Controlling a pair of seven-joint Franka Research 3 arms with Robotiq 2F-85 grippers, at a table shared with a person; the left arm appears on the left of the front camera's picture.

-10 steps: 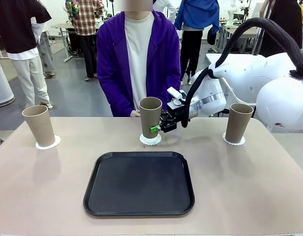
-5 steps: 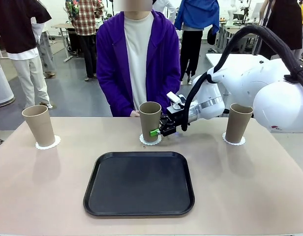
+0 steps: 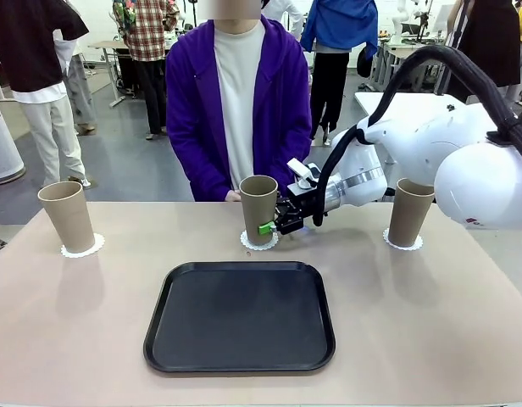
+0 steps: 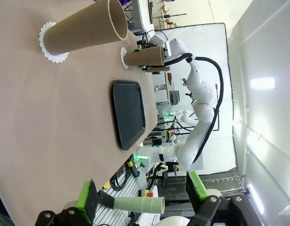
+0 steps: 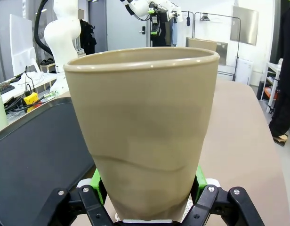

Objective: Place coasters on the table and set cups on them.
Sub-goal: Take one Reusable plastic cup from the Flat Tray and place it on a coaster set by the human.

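Note:
Three tan cups stand on the beige table (image 3: 91, 322), each on a white lacy coaster. The left cup (image 3: 66, 216) is on its coaster (image 3: 81, 249), and the right cup (image 3: 411, 212) on its coaster (image 3: 402, 244). My right gripper (image 3: 269, 227) is shut on the lower part of the middle cup (image 3: 258, 206), whose base rests on the middle coaster (image 3: 259, 242). In the right wrist view that cup (image 5: 145, 122) sits between the green pads (image 5: 96, 181). My left gripper (image 4: 141, 192) hangs open over the table, clear of the nearest cup (image 4: 86, 30) and its coaster (image 4: 52, 44).
A black tray (image 3: 240, 315) lies bare in the middle of the table, near the front edge. A person in a purple jacket (image 3: 193, 110) stands at the far side, one hand (image 3: 234, 196) just behind the middle cup. Other people stand farther back.
My right gripper has lowered the middle cup onto its coaster over the last second. It is still moving slowly. The other cups have not moved.

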